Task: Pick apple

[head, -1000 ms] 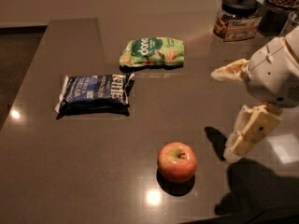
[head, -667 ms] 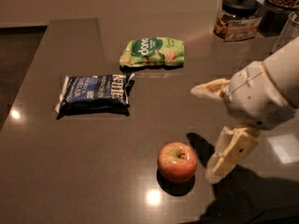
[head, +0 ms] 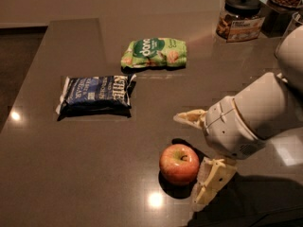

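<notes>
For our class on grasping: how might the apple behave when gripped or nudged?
The apple is round, so a nudge would probably roll it across the smooth table. Its glossy skin may slip between the fingers of the open hand close beside it.

The end effector hangs low over the tabletop, fingers spread wide, the apple between them, perhaps touching the lower finger.

White arm — cream 2-finger claw, lower right
</notes>
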### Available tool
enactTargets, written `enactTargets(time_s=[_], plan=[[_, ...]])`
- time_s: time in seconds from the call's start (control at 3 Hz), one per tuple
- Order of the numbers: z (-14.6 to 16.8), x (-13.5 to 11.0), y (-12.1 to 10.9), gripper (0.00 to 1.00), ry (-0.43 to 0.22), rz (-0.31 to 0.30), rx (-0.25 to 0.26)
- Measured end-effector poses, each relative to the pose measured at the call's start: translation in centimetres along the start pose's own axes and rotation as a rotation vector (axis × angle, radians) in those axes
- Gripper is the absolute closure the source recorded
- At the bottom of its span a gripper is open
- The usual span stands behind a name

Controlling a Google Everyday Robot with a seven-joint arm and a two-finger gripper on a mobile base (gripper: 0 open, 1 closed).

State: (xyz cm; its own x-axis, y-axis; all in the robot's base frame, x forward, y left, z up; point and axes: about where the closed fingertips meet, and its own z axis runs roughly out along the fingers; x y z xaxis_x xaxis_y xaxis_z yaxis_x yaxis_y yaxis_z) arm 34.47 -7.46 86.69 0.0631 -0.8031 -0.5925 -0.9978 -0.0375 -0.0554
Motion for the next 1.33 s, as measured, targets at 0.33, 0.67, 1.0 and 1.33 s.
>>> enactTargets(time_s=[0.33, 0.67, 1.0, 1.33], plan=[[1.1, 0.2, 0.5, 0.0, 0.006, -0.008, -0.022], [1.7, 0.3, 0.7, 0.17, 0.008, -0.007, -0.049], [1.7, 0.4, 0.6, 0.41, 0.004, 0.003, -0.061], [-0.7, 0.4, -0.1, 0.73, -0.017, 0.031, -0.036]])
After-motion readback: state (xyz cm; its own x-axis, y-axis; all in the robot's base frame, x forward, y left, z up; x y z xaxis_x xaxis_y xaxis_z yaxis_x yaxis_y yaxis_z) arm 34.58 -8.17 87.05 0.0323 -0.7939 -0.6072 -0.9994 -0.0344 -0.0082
